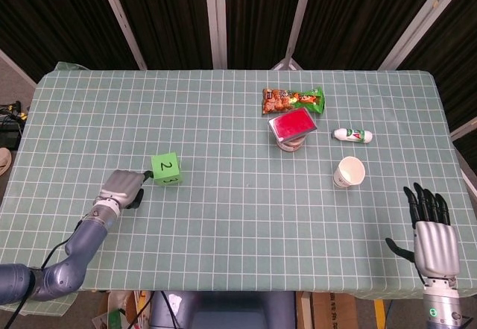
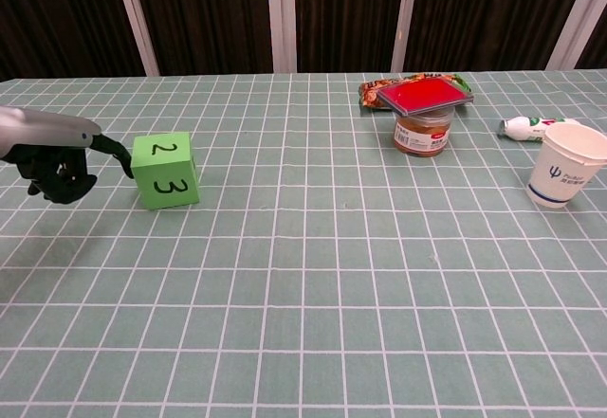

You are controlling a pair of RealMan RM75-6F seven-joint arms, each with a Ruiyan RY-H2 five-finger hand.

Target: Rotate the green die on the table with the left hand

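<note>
The green die [image 1: 166, 168] sits left of the table's middle, with 2 on top. In the chest view the die [image 2: 166, 170] shows 2 on top and 3 facing me, its front face nearly square to the camera. My left hand [image 1: 123, 189] is held low over the cloth just left of it, fingers curled under, with one dark fingertip [image 2: 123, 160] stretched out and touching the die's left side. That same left hand [image 2: 52, 157] shows at the chest view's left edge. Near the front right corner my right hand [image 1: 432, 228] is held above the table with its fingers spread, holding nothing.
A jar with a flat red box on top stands right of centre, a snack packet [image 1: 293, 100] behind it. A small white bottle [image 1: 352, 135] lies to the right, and a paper cup [image 1: 349, 171] stands nearer. Checked green cloth [image 1: 238, 217] covers the table.
</note>
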